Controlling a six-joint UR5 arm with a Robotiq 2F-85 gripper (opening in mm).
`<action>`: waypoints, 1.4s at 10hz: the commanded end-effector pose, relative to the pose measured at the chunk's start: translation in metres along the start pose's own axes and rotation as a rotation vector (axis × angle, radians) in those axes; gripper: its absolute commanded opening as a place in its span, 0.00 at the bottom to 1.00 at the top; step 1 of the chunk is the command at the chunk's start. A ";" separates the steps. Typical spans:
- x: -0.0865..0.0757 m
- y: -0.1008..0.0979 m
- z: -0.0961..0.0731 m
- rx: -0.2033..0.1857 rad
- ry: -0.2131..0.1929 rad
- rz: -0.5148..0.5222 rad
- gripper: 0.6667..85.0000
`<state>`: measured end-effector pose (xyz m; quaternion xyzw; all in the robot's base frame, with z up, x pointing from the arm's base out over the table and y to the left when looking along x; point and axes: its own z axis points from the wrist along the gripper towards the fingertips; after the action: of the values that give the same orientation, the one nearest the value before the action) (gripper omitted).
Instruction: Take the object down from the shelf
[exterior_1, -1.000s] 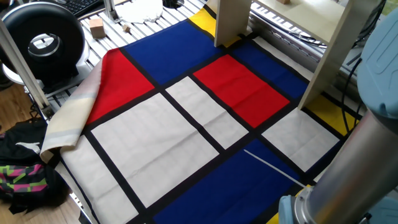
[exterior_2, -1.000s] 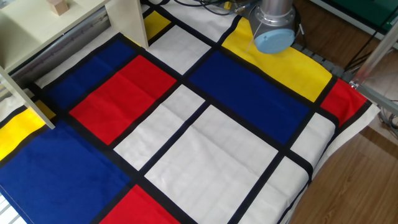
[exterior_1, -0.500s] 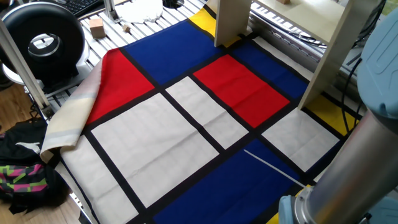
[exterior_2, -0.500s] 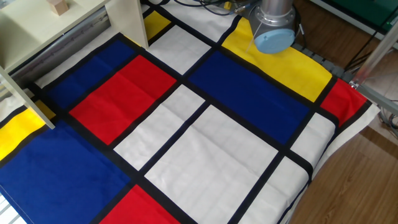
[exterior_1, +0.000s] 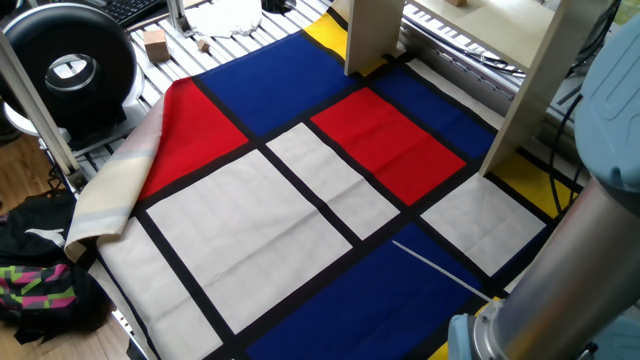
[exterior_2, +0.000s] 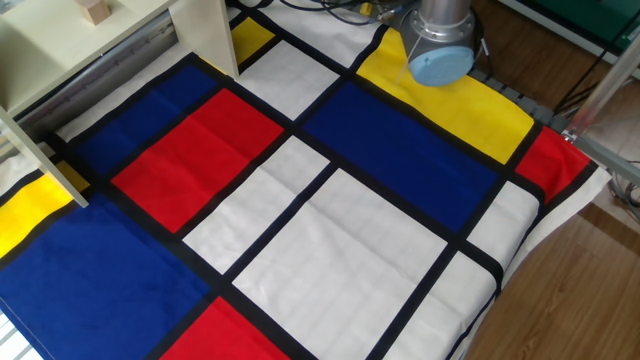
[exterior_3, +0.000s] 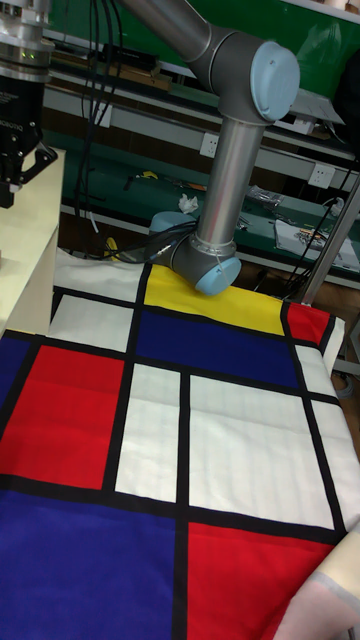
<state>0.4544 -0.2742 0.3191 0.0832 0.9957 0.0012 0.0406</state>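
Observation:
The object (exterior_2: 95, 10), a tiny tan wooden cube, sits on top of the shelf (exterior_2: 150, 20) at the upper left of that view. In the one fixed view only a sliver of the object (exterior_1: 457, 2) shows at the top edge, above the shelf's cream upright panels (exterior_1: 372, 35). In the tall fixed view my gripper (exterior_3: 22, 185) hangs just above the shelf's top board (exterior_3: 25, 240) at the far left. Its black fingers look closed. Only a sliver of the cube shows at the left edge there, so I cannot tell how close the fingers are to it.
A cloth of red, blue, white and yellow panels (exterior_1: 300, 200) covers the table. The arm's base (exterior_2: 438, 45) stands at the cloth's far edge. A bigger tan block (exterior_1: 154, 43) lies on the ribbed metal frame beside a black round device (exterior_1: 68, 68). A bag (exterior_1: 40, 270) lies on the floor.

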 end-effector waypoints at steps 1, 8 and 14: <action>-0.006 0.010 -0.001 -0.039 -0.024 0.056 0.00; -0.012 0.024 -0.001 -0.088 -0.019 -0.088 0.31; -0.046 0.040 0.008 -0.049 0.026 -0.129 0.35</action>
<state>0.4904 -0.2507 0.3173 0.0320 0.9987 0.0226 0.0338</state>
